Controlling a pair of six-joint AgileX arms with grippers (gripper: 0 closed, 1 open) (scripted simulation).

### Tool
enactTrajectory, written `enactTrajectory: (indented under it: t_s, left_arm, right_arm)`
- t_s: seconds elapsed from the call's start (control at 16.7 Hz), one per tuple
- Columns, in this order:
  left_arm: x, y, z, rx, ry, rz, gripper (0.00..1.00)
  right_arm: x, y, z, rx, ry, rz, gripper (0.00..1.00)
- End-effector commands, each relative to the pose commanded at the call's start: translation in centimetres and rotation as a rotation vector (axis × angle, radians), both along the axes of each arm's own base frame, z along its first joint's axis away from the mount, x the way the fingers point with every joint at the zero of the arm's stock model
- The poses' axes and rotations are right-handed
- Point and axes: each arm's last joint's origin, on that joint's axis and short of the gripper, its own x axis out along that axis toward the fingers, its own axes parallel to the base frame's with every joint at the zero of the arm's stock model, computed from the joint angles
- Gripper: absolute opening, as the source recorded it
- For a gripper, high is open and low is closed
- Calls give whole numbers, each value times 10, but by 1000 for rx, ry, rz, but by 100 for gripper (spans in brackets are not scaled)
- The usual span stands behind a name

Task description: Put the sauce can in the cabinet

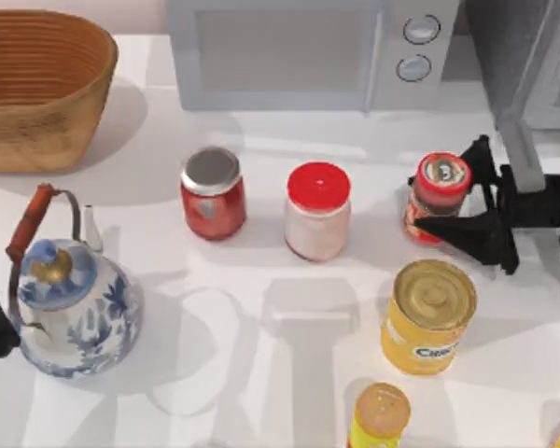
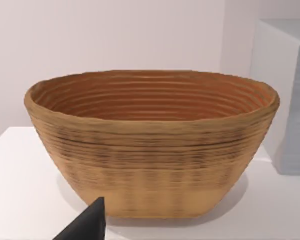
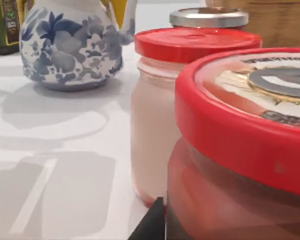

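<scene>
Red-lidded and slim, the sauce can (image 1: 437,196) is standing upright at the table's right, my right gripper (image 1: 453,191) straddling it with fingers spread, near the dark cabinet (image 1: 504,56). Up close (right wrist view), its printed lid is looming. My left gripper (image 2: 87,225), fingers unreadable, is facing the ribbed woven basket (image 2: 150,145).

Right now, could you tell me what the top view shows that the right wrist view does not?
Top view alone: the right gripper around the sauce can, the microwave, the yellow can, and the cabinet.
Right wrist view alone: a dark green bottle.
Both: the can, the pink jar, the silver-lidded jar, the teapot, and the basket.
</scene>
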Motion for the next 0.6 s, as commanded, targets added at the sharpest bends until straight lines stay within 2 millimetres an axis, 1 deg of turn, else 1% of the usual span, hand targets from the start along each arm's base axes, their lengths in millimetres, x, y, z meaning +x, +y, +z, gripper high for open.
enactTrajectory:
  t_s: [0.6]
  left_arm:
    - [0,0,0,0,0,0,100]
  right_arm:
    - [5,0,65,0,-6,-1,0]
